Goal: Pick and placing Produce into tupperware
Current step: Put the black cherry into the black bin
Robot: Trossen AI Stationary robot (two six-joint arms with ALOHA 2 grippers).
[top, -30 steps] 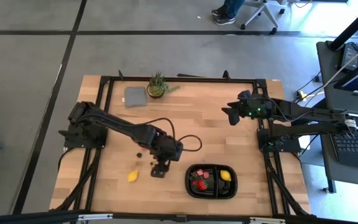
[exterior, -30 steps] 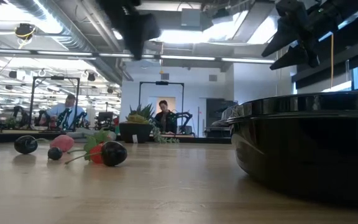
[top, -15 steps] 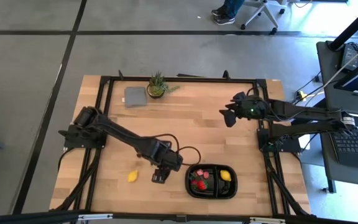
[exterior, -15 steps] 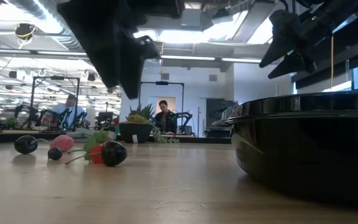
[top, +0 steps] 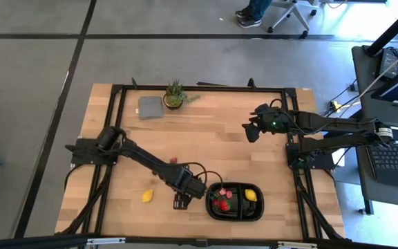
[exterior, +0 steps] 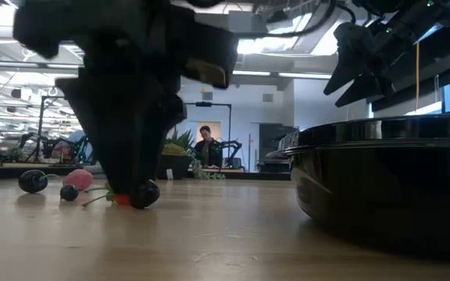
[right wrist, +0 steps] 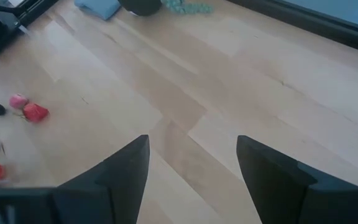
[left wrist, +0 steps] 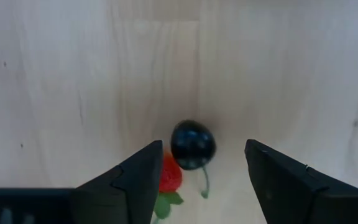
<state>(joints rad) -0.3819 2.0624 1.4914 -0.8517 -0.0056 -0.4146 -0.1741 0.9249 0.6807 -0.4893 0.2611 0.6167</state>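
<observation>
Two dark jointed arms on black frame mounts

Both arms are matte black with chunky segments. A black cable loops behind the left hand (top: 179, 201); a green light glows behind the right hand (top: 249, 130). Fingers (left wrist: 284, 183) are broad, angular black slabs.

Grey concrete floor (top: 33, 83), bright ceiling lights (exterior: 280, 45).

Bench (top: 226, 149) is pale wood with plank stripes. My left hand (left wrist: 201, 171) is black, over a glossy black cherry (left wrist: 192, 145) with green stem and a red strawberry (left wrist: 170, 175) with green leaves. Tray (top: 235, 215) is black, with red strawberries (top: 220, 203) and a yellow lemon (top: 251, 196) inside. Another yellow lemon (top: 147, 196) on the wood. Cloth (top: 150, 107) is grey, plant (top: 175, 95) green.
</observation>
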